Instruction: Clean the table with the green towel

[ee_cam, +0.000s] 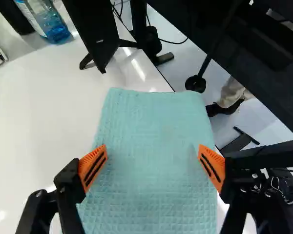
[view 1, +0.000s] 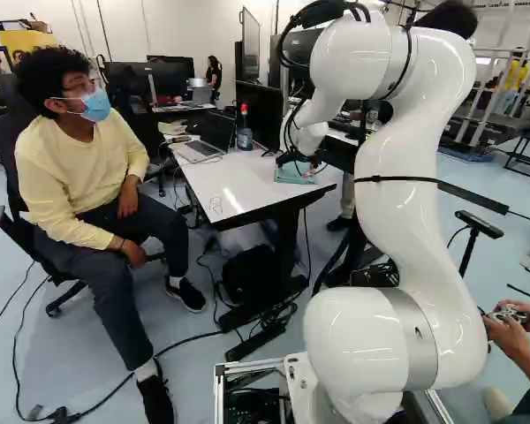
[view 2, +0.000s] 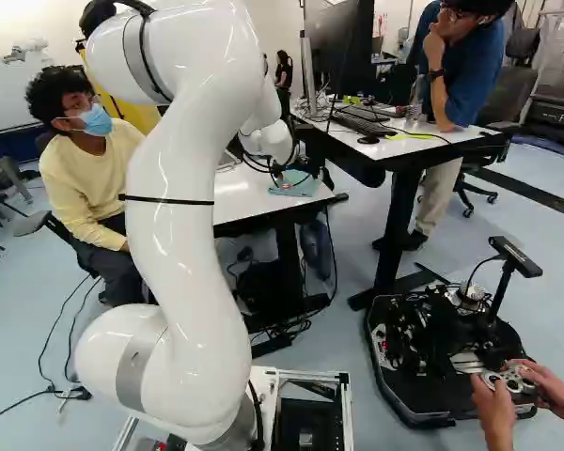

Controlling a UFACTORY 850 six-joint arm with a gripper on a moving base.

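1. Pincer (ee_cam: 152,151): released, fingers wide apart over the towel's two sides.
2. Towel (ee_cam: 155,124): lying flat between the fingers and ahead of them, on the table (ee_cam: 34,112).
3. Step, I judge: grasp the towel. Lower squarely, press lightly, close slowly so cloth bunches; pads might skid.
4. Bottle (ee_cam: 56,30), ahead beyond the towel: pale label (ee_cam: 31,17), its print unreadable.
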